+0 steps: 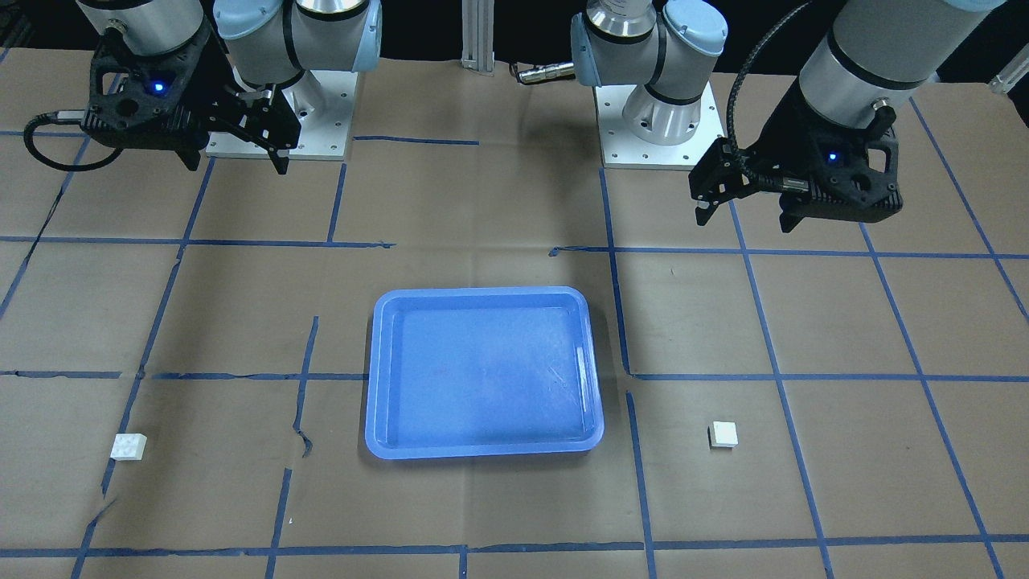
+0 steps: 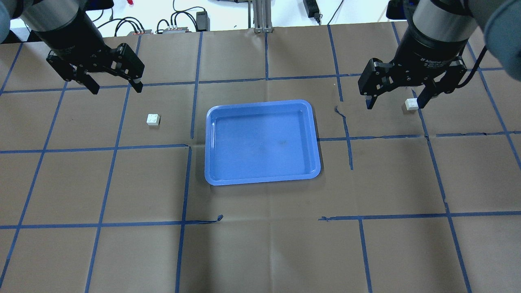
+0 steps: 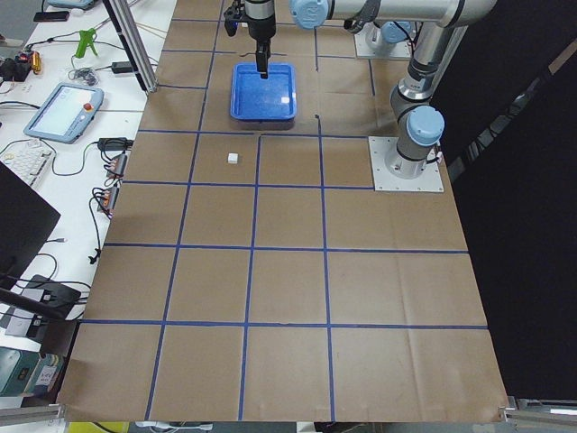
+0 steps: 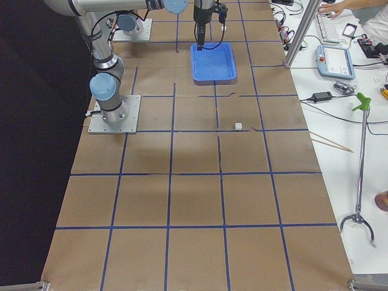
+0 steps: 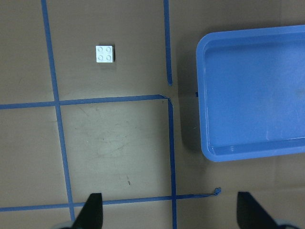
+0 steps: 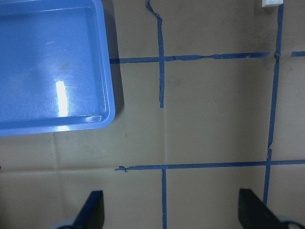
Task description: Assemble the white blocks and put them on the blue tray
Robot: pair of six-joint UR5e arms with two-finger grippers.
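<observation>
The left claw (image 2: 117,87) hung open and empty above the desk (image 2: 260,244). Its white block (image 2: 153,119), studs up and square, so with no long axis to favour, lay farther out from the robot and a little away from the blue tray (image 2: 208,146). The tray sat between the two blocks, well apart from each. The right claw (image 2: 395,103) hung open and empty too, and the other white block (image 2: 411,104) lay farther out, toward its outer side. Each arm was nearer its own block, and I judged only blue tape lines (image 2: 115,148) crossed either path.
</observation>
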